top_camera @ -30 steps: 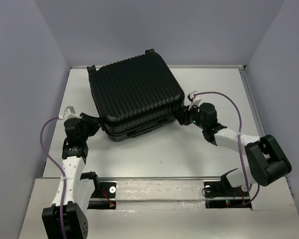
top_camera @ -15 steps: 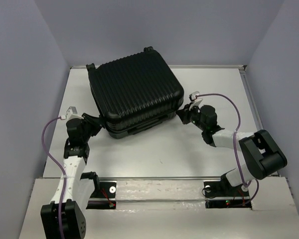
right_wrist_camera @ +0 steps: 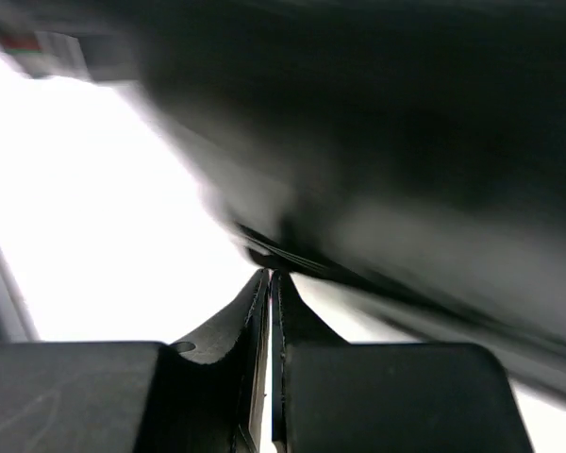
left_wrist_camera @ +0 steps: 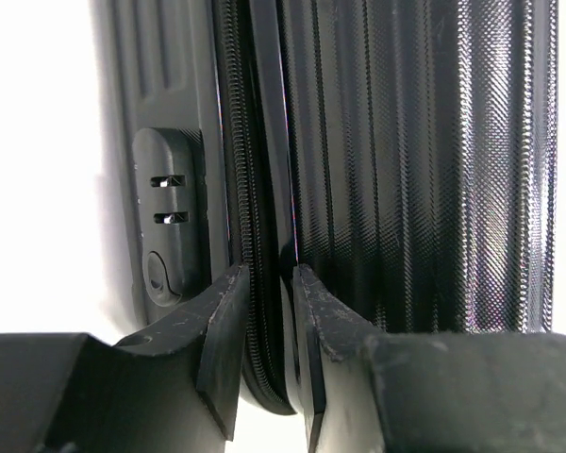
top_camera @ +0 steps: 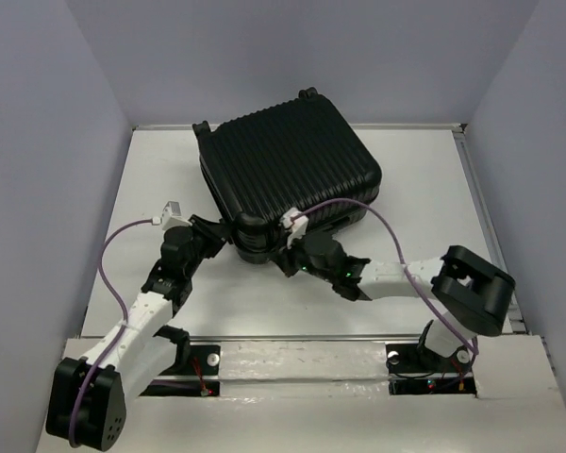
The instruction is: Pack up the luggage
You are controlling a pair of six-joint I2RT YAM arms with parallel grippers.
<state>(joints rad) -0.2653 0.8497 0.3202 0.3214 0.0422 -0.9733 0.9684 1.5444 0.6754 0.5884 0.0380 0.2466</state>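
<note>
Black and ribbed, the one hard-shell luggage (top_camera: 292,175) lies flat and shut on the white surface (top_camera: 424,189) in the overhead view, turned at an angle, with two small wheels (top_camera: 203,125) showing along its far edge. Two arms reach toward its near side, each trailing one purple cable (top_camera: 113,274). The left tool (top_camera: 217,233) sits at the luggage's near-left corner, and the right tool (top_camera: 285,260) lies just beside that same corner, against the near edge of the shell. In the left wrist view the luggage (left_wrist_camera: 406,170) fills the frame on edge, its zipper (left_wrist_camera: 241,142) running top to bottom between the two shell halves. Just left of the zipper is one moulded black fitting (left_wrist_camera: 170,226) with two small slots. The left tool (left_wrist_camera: 269,311) has its two fingers (left_wrist_camera: 228,330) a narrow gap apart, pinched on the zipper seam at the rounded corner. In the right wrist view the luggage (right_wrist_camera: 406,142) is a dark blur across the top, with bright surface (right_wrist_camera: 104,208) below and to the left of it. The right tool (right_wrist_camera: 270,293) is fully closed, its two fingers pressed flat together on the thin zipper pull, their tips right at the luggage's lower edge.
</note>
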